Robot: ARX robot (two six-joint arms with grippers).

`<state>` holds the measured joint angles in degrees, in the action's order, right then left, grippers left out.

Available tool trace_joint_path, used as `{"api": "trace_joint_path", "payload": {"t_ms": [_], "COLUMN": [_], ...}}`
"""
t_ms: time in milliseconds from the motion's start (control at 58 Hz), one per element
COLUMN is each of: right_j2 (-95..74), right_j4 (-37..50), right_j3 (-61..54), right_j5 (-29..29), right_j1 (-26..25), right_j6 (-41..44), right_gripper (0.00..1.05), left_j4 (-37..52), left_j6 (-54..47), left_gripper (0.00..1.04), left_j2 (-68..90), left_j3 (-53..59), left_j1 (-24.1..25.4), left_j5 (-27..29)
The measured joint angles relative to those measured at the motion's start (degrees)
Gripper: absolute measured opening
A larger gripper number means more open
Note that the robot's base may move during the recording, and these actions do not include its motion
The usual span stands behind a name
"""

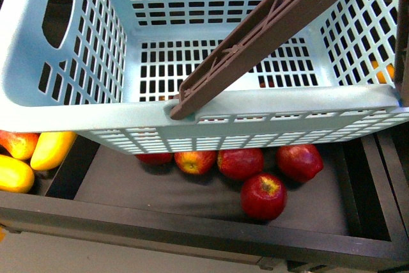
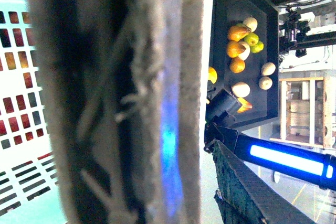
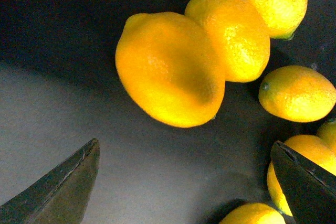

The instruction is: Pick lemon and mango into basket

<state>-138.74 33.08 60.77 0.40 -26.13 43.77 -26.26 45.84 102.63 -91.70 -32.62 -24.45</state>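
Note:
The aqua basket (image 1: 70, 62) hangs close to the front camera, empty, with its brown handle (image 1: 268, 30) slanting across it. My left gripper (image 2: 184, 182) is shut on that handle (image 2: 121, 98), which fills the left wrist view as a blur. Two yellow mangoes (image 1: 51, 148) lie in a compartment at the lower left, below the basket. Several lemons lie on a dark tray floor in the right wrist view, the nearest and largest lemon (image 3: 168, 69) just ahead of my right gripper (image 3: 184, 187). That gripper is open, nothing between its fingers (image 3: 58, 192).
Several red apples (image 1: 263, 196) lie in a dark tray (image 1: 192, 222) under the basket, behind a raised front rim. The left wrist view shows my right arm (image 2: 286, 158) reaching over a black tray (image 2: 273, 40) of orange, green and pale fruit.

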Motion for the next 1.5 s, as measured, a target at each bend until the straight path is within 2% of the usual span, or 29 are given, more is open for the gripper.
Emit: {"api": "trace_joint_path", "payload": {"t_ms": [621, 811, 1069, 1311, 1501], "right_j2": [-11.5, -12.7, -13.6, -12.3, -7.0], "right_j4": [-9.1, -10.5, -11.1, -9.5, -7.0], "right_j3": [19.4, 21.7, 22.6, 19.7, 12.6], "right_j5": [0.7, 1.7, 1.7, 1.0, -1.3], "right_j1": [1.4, 2.0, 2.2, 1.8, 0.0], "right_j6": [-3.2, -4.4, -6.8, -8.6, -12.0], "right_gripper": [0.96, 0.96, 0.68, 0.66, 0.65], "left_j4": [0.0, 0.0, 0.0, 0.0, 0.0], "left_j6": [0.0, 0.0, 0.0, 0.0, 0.0], "left_gripper": [0.28, 0.28, 0.28, 0.28, 0.28], "left_j2": [0.0, 0.0, 0.0, 0.0, 0.0], "left_j3": [0.0, 0.0, 0.0, 0.0, 0.0], "left_j1": [0.0, 0.0, 0.0, 0.0, 0.0], "left_j5": [0.1, 0.0, 0.0, 0.1, 0.0]}}
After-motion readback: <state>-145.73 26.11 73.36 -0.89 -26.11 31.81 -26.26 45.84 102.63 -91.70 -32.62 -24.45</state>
